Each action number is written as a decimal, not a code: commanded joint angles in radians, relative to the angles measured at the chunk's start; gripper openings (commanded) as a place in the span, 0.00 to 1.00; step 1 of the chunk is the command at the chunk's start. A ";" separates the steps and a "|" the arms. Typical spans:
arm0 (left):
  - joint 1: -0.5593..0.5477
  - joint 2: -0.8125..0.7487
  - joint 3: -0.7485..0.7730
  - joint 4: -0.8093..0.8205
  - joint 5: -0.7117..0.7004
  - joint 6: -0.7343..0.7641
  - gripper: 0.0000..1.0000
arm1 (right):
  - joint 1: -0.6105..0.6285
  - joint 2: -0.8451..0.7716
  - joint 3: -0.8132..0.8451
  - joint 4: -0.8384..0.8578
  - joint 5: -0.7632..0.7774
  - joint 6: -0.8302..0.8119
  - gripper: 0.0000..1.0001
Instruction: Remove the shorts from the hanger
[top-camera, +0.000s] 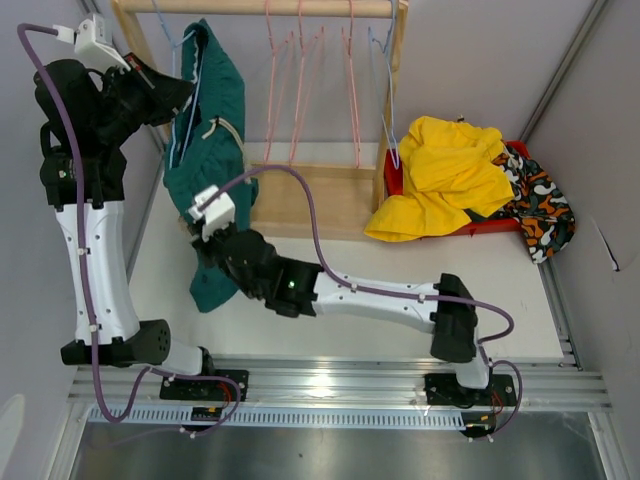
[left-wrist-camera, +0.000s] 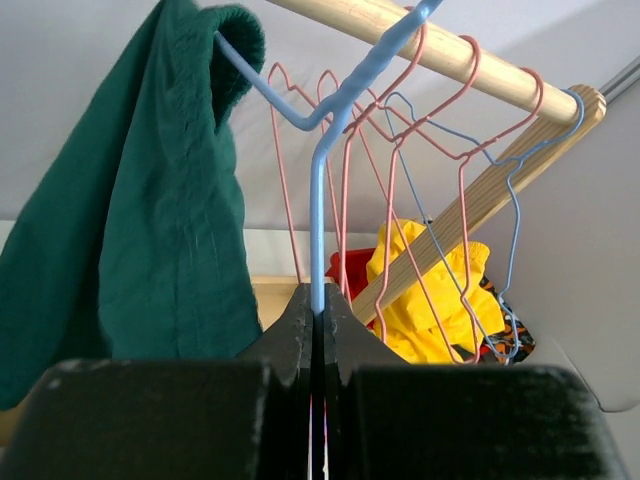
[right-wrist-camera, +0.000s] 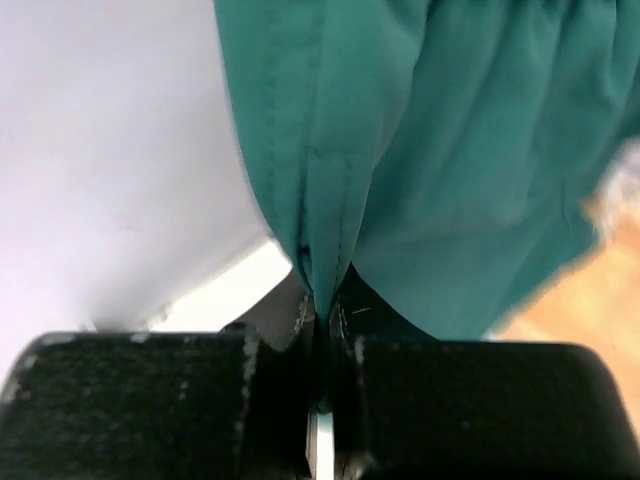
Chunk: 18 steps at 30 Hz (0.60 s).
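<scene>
**Green pair being hung on its hanger**

Your left gripper (left-wrist-camera: 316, 305) is clamped on the thin blue wire hanger (left-wrist-camera: 318, 200); your right gripper (right-wrist-camera: 322, 300) pinches a folded edge of the dark green shorts (right-wrist-camera: 450, 150), which hang draped over that hanger's shoulder below the round wooden rail (left-wrist-camera: 440, 45); the next move, as I judge it, calls for drawing the soft, creased cloth farther on while you brace the wire; the yellow shorts (top-camera: 440, 170) lie crumpled in the red bin (top-camera: 393, 182).
</scene>
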<state>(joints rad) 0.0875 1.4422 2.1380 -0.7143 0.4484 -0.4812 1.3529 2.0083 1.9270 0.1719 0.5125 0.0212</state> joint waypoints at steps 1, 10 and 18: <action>0.008 -0.028 0.011 0.124 0.001 -0.010 0.00 | 0.139 -0.161 -0.179 0.072 0.122 -0.035 0.00; 0.006 -0.049 -0.035 0.130 -0.019 0.000 0.00 | 0.290 -0.292 -0.439 0.096 0.274 0.059 0.00; -0.002 -0.291 -0.338 0.044 -0.082 0.053 0.00 | 0.073 -0.192 -0.211 0.084 0.105 -0.017 0.00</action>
<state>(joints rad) 0.0860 1.2778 1.8576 -0.7452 0.4313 -0.4740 1.5295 1.7912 1.5814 0.2214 0.7250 0.0162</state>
